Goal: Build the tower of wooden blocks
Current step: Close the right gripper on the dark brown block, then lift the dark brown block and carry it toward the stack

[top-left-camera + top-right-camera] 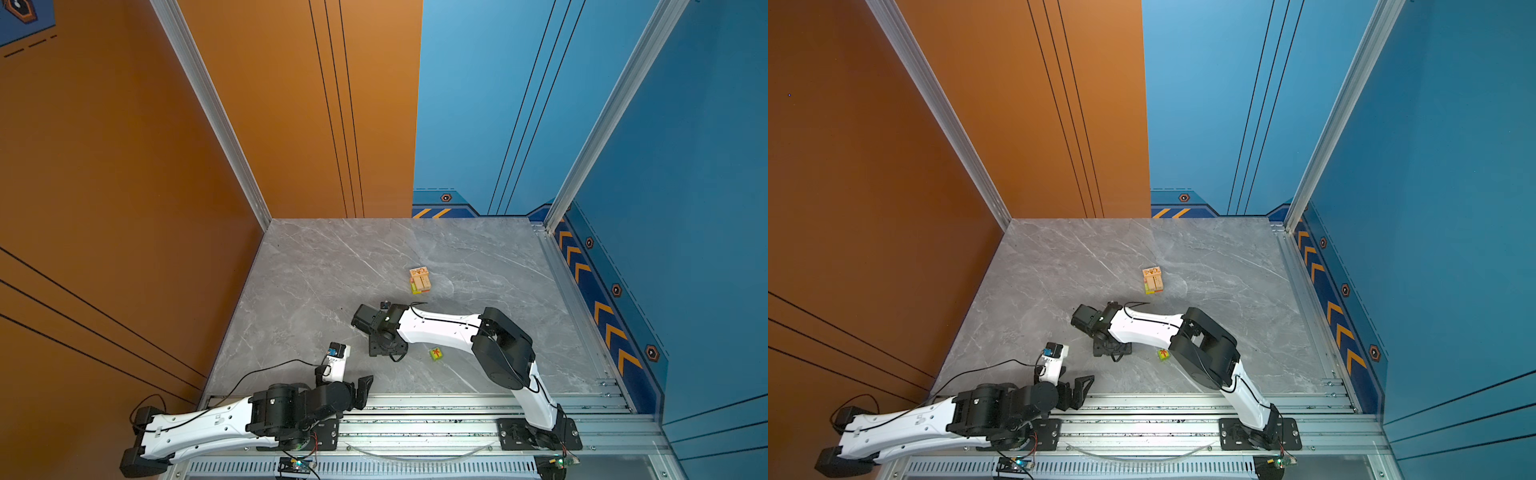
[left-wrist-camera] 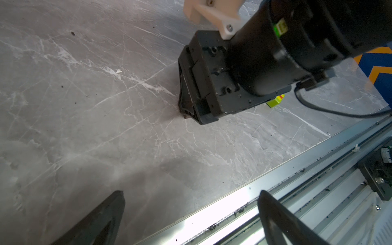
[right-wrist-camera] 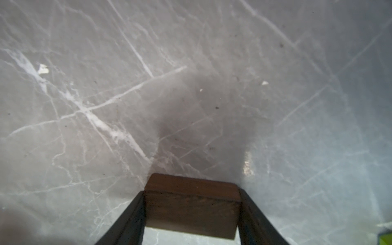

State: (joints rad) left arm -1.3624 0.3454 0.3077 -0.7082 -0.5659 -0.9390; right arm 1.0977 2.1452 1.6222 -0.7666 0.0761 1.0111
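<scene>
Standing past the middle of the grey table [image 1: 316,266], the wood block tower [image 1: 420,281] is showing bare marble on every side in both top views, well apart from the walls. The right gripper [image 1: 385,348] is pointing down nearer the front, its fingers hidden under the wrist. The green cube [image 1: 436,353] is lying just beside that arm, apart from the tower. The left gripper [image 1: 362,388] is hanging over the table's front edge by the rail [image 1: 415,409], with open surface beyond it.

In the left wrist view, the left gripper's fingers [image 2: 101,218] are standing wide apart with nothing between them, straddling the table edge. The right gripper is reaching down to the surface, with the green cube peeking out behind it.

In the right wrist view, the right gripper's fingers [image 3: 131,212] are pressing both sides of a dark brown block [image 3: 191,207], low over bare table. Whether the block is resting on the table I cannot tell.
</scene>
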